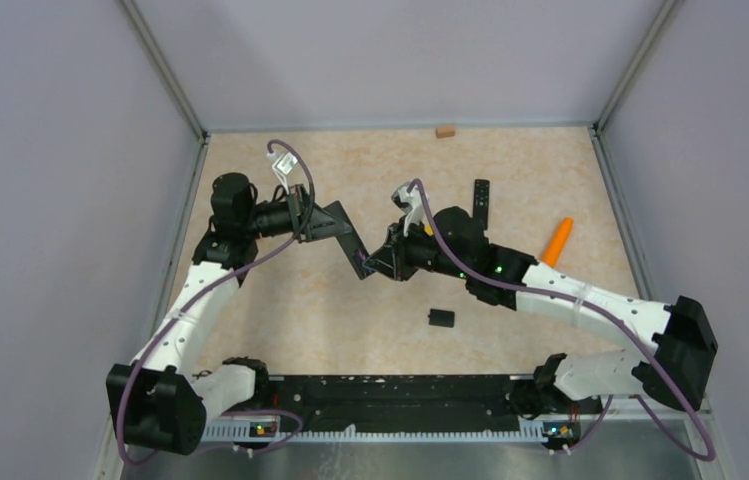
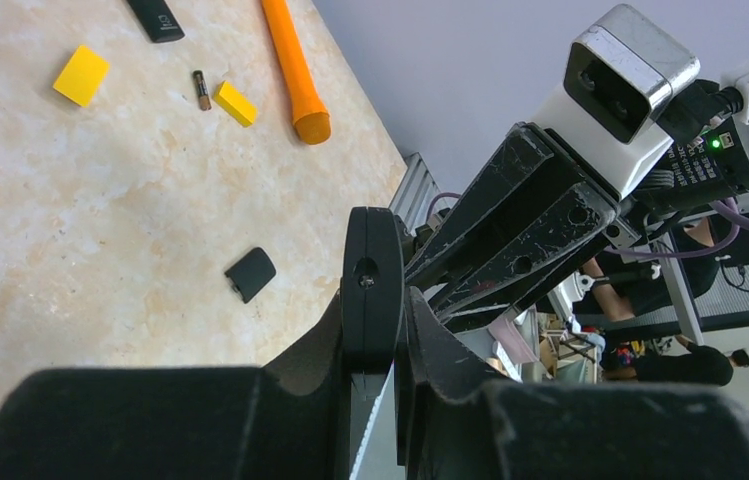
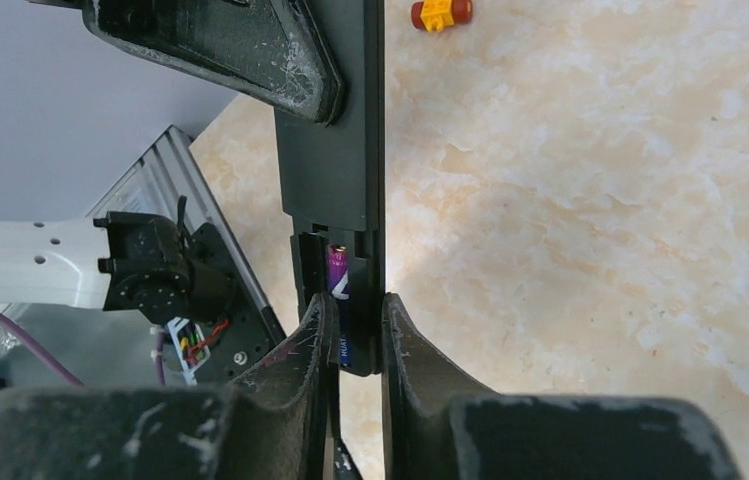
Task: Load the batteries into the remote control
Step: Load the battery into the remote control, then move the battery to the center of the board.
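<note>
Remote control [image 1: 355, 248], slim and black, held clear of the table [image 1: 290, 310] between the two arms. Hangs tilted, clamped near one end by the left gripper [image 1: 325, 222], fingers pressed together on its body. Meets the right gripper [image 1: 378, 262] at the other end, with its back open.

Seen from the right wrist camera: open battery bay, with one battery [image 3: 339, 300], purple at the top and blue lower down, lodged lengthwise inside. Right gripper's fingertips set close, one on either side of that battery's near end. One fingertip touching it; other side too dark to judge, so cannot tell whether pinching the battery or only bracketing it.

Seen from the left wrist camera, on the table: second battery [image 2: 202, 90], tiny and dark, lying loose just beside a small yellow block [image 2: 235, 103], with a larger yellow block [image 2: 81, 75] farther off on its other side. Long orange cone-shaped stick [image 2: 293, 65] near the small block. Small black battery cover [image 2: 250, 274] lying flat, well apart from these and nearer the arms.

Seen from above: second black remote [image 1: 481, 203] flat on the table beyond the right gripper, near the orange stick. Small brown block [image 1: 445, 131] at the table's far edge.
</note>
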